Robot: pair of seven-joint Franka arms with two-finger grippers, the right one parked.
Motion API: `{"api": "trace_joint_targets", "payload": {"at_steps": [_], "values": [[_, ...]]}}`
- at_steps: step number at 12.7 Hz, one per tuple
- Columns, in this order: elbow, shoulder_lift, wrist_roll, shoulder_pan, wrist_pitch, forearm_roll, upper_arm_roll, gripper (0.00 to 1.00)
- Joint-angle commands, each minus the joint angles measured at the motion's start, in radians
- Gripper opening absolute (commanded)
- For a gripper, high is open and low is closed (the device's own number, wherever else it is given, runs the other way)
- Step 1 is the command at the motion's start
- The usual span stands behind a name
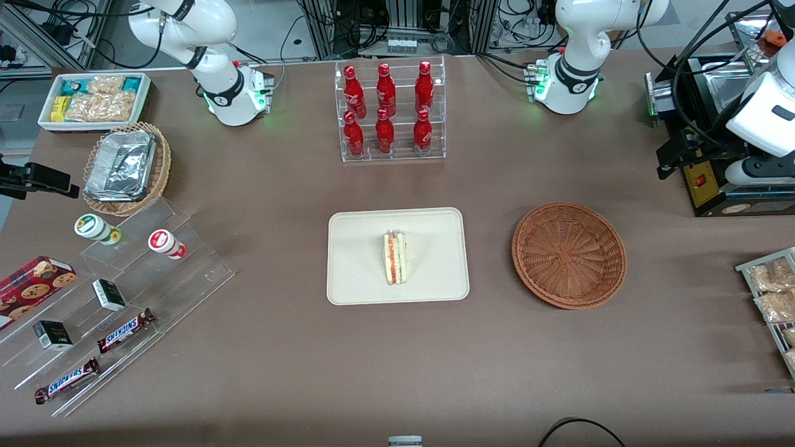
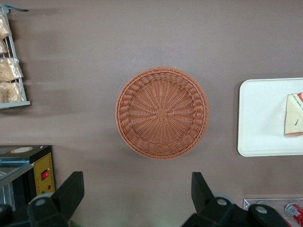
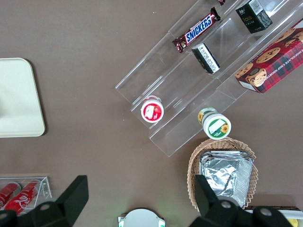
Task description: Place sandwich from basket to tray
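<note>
The sandwich (image 1: pixel 395 257) lies on its side on the cream tray (image 1: pixel 360 261) at the middle of the table, filling edge up. It also shows in the left wrist view (image 2: pixel 294 116) on the tray (image 2: pixel 260 118). The reddish-brown wicker basket (image 1: pixel 569 254) stands empty beside the tray, toward the working arm's end; the wrist view looks straight down into the basket (image 2: pixel 162 112). My left gripper (image 2: pixel 136 182) is open and empty, raised high above the table, farther from the front camera than the basket. In the front view the gripper (image 1: pixel 669 162) shows dark by the black machine.
A clear rack of red bottles (image 1: pixel 390 112) stands farther from the front camera than the tray. A black machine (image 1: pixel 714 180) and a rack of bagged snacks (image 1: pixel 770 298) are at the working arm's end. Acrylic shelves of snacks (image 1: pixel 124 298) and a tan basket (image 1: pixel 127 167) are at the parked arm's end.
</note>
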Motion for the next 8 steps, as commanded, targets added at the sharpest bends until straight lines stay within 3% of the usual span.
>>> {"api": "trace_joint_targets", "payload": {"at_steps": [1,8], "values": [[0.000,-0.011,0.023,0.011,-0.031,0.002,-0.004,1.00],[0.007,-0.009,0.022,0.005,-0.071,0.005,0.007,1.00]]}}
